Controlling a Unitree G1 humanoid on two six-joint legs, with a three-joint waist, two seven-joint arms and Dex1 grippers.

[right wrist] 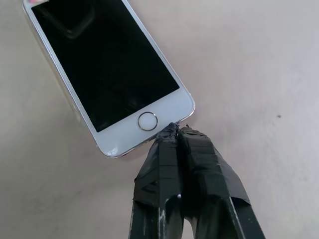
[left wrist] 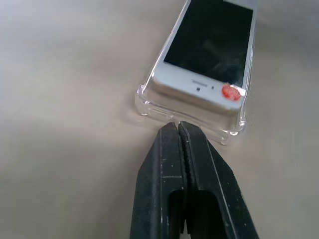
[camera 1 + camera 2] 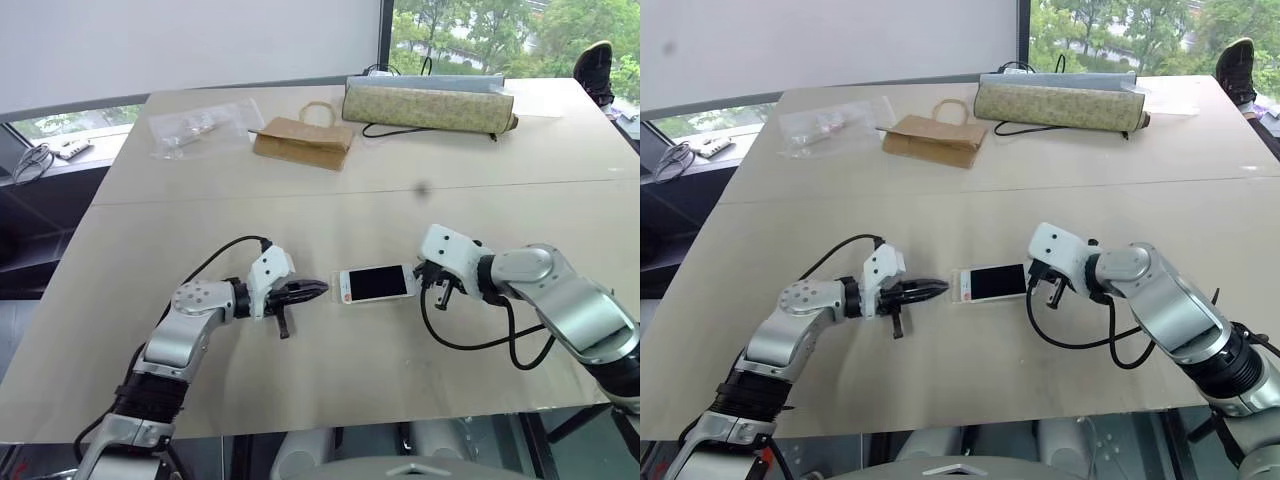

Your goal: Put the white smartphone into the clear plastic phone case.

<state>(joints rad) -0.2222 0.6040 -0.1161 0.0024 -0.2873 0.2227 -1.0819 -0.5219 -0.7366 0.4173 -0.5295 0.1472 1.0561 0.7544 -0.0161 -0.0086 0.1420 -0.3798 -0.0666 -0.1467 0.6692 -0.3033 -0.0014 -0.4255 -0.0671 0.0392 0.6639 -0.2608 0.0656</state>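
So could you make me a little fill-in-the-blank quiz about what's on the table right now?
1. The phone lies with its screen facing ____.
2. Both the left gripper and the right gripper have their fingers ____.
3. The phone sits in a ____ plastic case.
4. The small sticker on the phone's top end is ____ in colour.

Missing words: up; shut; clear; red

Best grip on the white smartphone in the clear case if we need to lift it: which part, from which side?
Likely the long edges of the white smartphone, from above near its middle. It lies flat, screen up, in the clear plastic phone case, so only the thin sides offer opposed faces. The shut left gripper and right gripper crowd both short ends.
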